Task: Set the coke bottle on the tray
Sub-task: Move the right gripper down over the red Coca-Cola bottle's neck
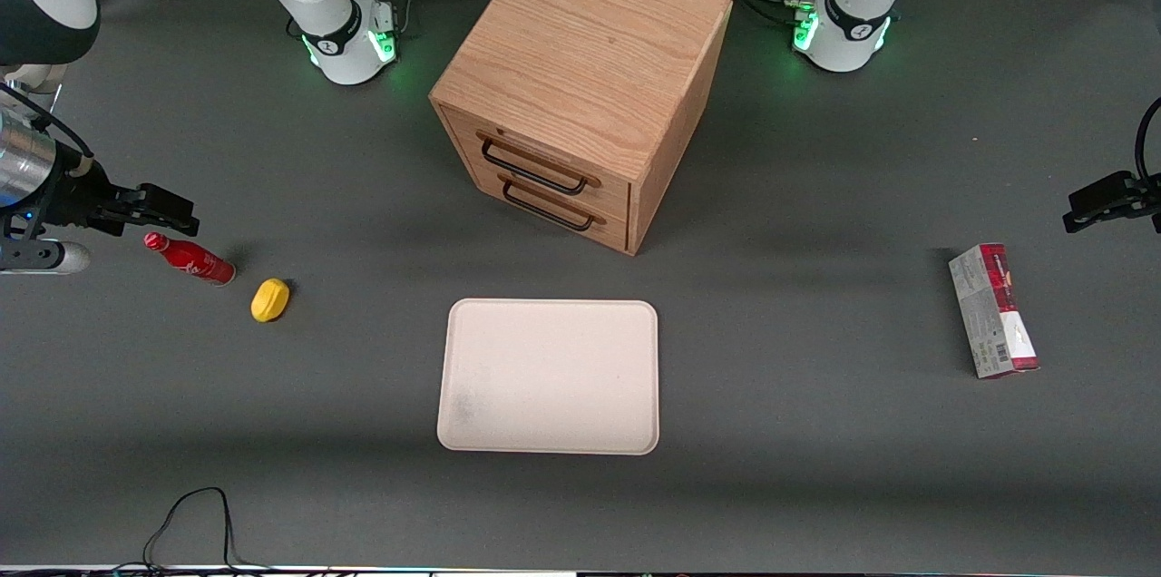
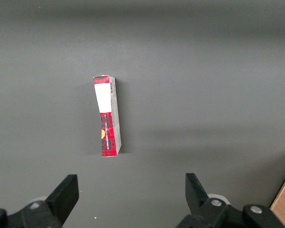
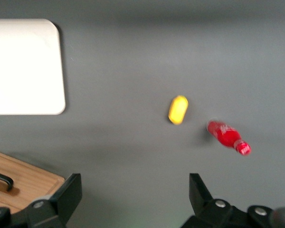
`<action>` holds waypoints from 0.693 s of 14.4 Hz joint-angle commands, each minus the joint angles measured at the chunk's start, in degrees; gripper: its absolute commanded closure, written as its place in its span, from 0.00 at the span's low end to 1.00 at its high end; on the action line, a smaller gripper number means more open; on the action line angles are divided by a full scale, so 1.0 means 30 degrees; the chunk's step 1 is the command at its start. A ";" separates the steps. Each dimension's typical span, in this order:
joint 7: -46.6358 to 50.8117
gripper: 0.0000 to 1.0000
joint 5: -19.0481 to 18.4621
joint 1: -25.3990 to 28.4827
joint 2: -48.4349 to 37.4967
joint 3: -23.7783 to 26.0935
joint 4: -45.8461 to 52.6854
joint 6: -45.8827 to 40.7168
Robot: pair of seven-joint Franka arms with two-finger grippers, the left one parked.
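The coke bottle (image 1: 190, 258) is a small all-red bottle with a red cap, lying on its side on the grey table toward the working arm's end; it also shows in the right wrist view (image 3: 227, 136). The cream tray (image 1: 550, 376) lies flat and bare in the middle of the table, nearer to the front camera than the drawer cabinet, and its corner shows in the right wrist view (image 3: 23, 66). My gripper (image 1: 159, 210) hangs above the table just beside the bottle's cap end, open and empty (image 3: 134, 190).
A yellow lemon-like object (image 1: 270, 299) lies beside the bottle, between it and the tray (image 3: 177, 109). A wooden two-drawer cabinet (image 1: 580, 87) stands farther from the camera than the tray. A red-and-grey carton (image 1: 992, 310) lies toward the parked arm's end.
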 commanded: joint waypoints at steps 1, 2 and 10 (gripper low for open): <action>-0.2540 0.00 -0.0247 -0.0072 -0.0400 -0.1628 -0.1336 -0.0050; -0.4211 0.00 -0.0393 -0.0071 -0.0778 -0.2447 -0.2300 0.0765; -1.0081 0.00 -0.0570 -0.0013 -0.4327 -0.7226 -1.5278 1.5291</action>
